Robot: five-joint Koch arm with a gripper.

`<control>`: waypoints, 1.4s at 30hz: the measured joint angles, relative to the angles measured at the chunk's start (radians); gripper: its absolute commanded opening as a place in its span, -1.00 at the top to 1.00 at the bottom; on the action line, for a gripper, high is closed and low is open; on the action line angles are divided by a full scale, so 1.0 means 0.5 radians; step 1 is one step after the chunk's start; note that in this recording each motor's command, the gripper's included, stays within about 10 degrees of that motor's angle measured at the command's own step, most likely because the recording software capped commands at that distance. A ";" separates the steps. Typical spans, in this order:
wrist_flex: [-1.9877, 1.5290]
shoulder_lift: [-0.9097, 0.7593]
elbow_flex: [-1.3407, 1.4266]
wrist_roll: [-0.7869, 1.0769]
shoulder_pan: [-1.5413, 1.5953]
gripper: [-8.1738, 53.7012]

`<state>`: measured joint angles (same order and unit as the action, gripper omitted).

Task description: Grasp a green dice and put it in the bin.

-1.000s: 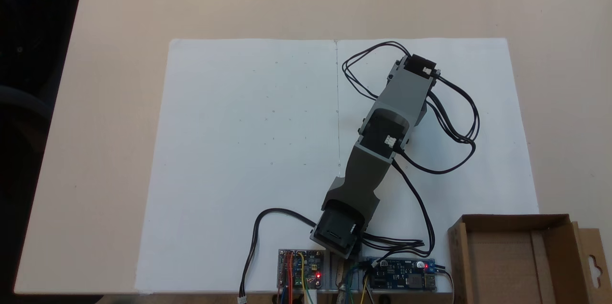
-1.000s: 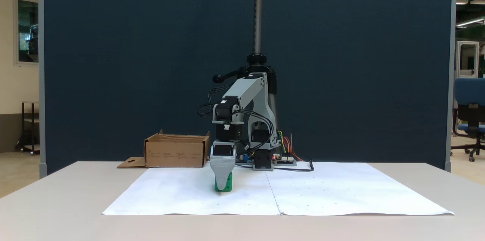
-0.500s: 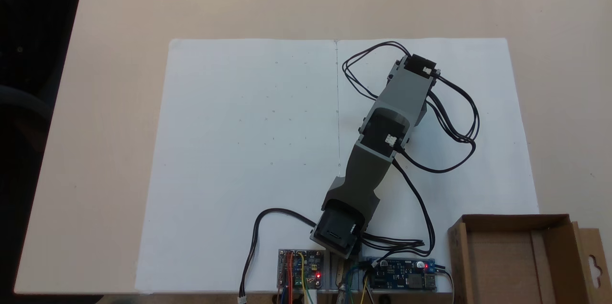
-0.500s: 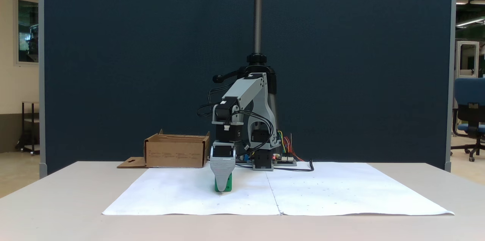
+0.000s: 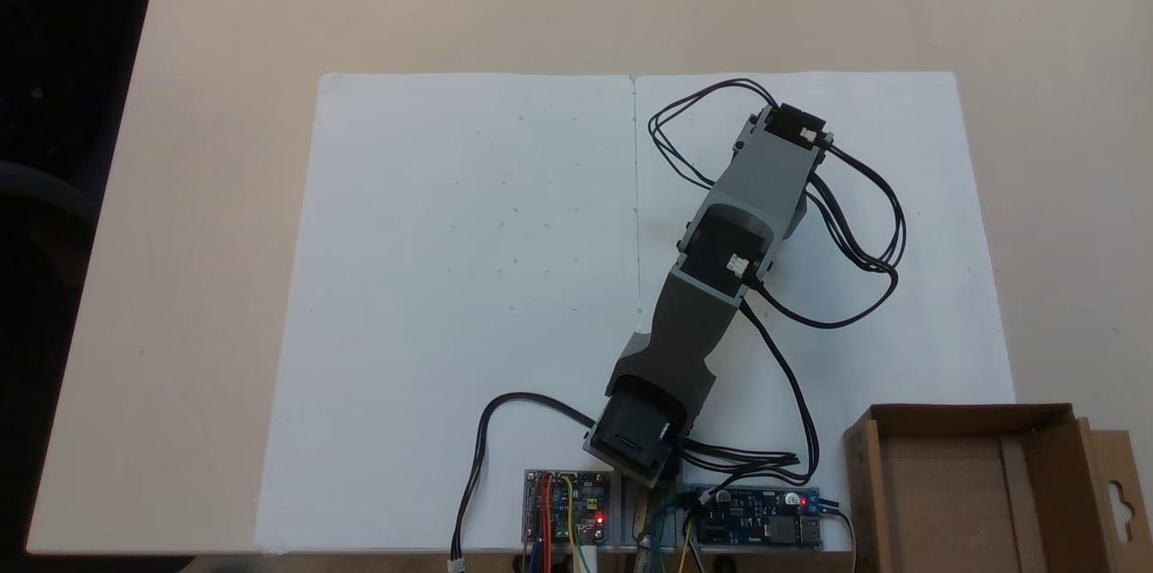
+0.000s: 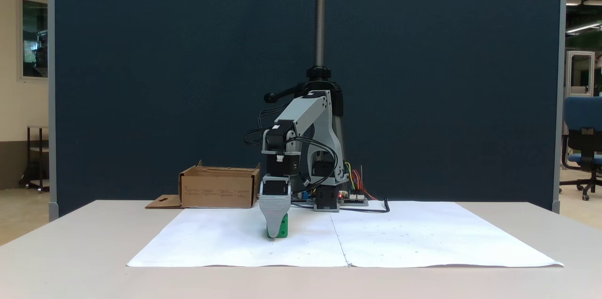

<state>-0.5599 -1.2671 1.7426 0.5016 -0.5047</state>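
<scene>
Green dice point(image 6: 281, 228): small bright green cube with rounded edges, dark round pips on the face turned to the camera; it sits on the white paper point(image 6: 404, 238), low behind my gripper point(image 6: 274, 229).
My jaws: pointing straight down over the dice; one grey finger hides the other, so I cannot tell whether they grip.
Bin point(image 6: 218, 188): brown cardboard box, low walls, well apart beside my base.

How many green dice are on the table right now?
1. The green dice sits low on the white paper at the gripper tip, in the front fixed view. From above, the arm covers that spot, so another could be hidden under it.
</scene>
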 measured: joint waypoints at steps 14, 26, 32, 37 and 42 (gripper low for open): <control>0.000 0.000 0.000 0.000 0.000 -0.07; 0.006 0.000 0.000 0.000 0.000 0.34; 0.006 -0.089 -0.110 -0.061 0.000 0.34; 0.009 -0.291 -0.408 -0.583 -0.218 0.34; 0.006 -0.430 -0.525 -0.914 -0.518 0.34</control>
<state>-0.5568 -1.4818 1.4803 0.0445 -0.7639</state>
